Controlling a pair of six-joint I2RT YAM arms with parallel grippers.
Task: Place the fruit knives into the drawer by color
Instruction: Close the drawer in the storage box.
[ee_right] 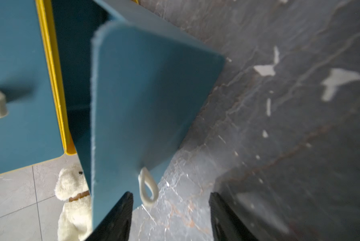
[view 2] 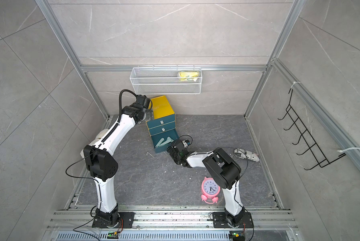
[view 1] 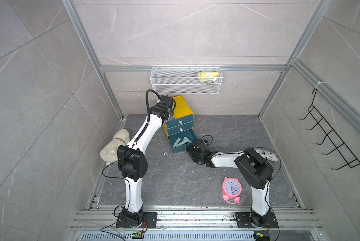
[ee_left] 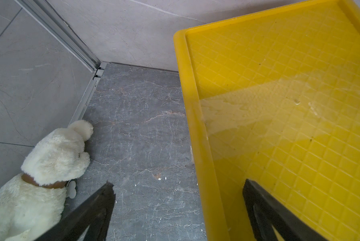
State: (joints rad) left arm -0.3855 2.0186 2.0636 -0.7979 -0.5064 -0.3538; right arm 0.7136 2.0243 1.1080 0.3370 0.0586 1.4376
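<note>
The drawer cabinet [view 1: 182, 106] [view 2: 162, 108] is yellow with three dark-teal fronts and stands at the back of the floor. Its bottom drawer [view 1: 190, 136] is pulled out, and mint-teal fruit knives [view 1: 181, 142] [view 2: 164, 141] lie inside it. My right gripper [view 1: 190, 149] [ee_right: 171, 194] is open at that drawer's front panel [ee_right: 149, 100]. The silver pull [ee_right: 147, 187] sits between its fingers, close to one of them. My left gripper [view 1: 170, 116] [ee_left: 179, 183] is open wide and straddles the side edge of the cabinet's yellow top [ee_left: 279, 104], holding nothing.
A white plush dog [view 1: 114, 147] [ee_left: 53, 158] lies against the left wall. A pink alarm clock [view 1: 231, 188] stands near the right arm's base. A newspaper-print bundle [view 2: 247, 154] lies at the right. The white wire basket [view 1: 186, 82] on the back wall holds a yellow packet. A black hook rack [view 1: 331, 137] hangs on the right wall.
</note>
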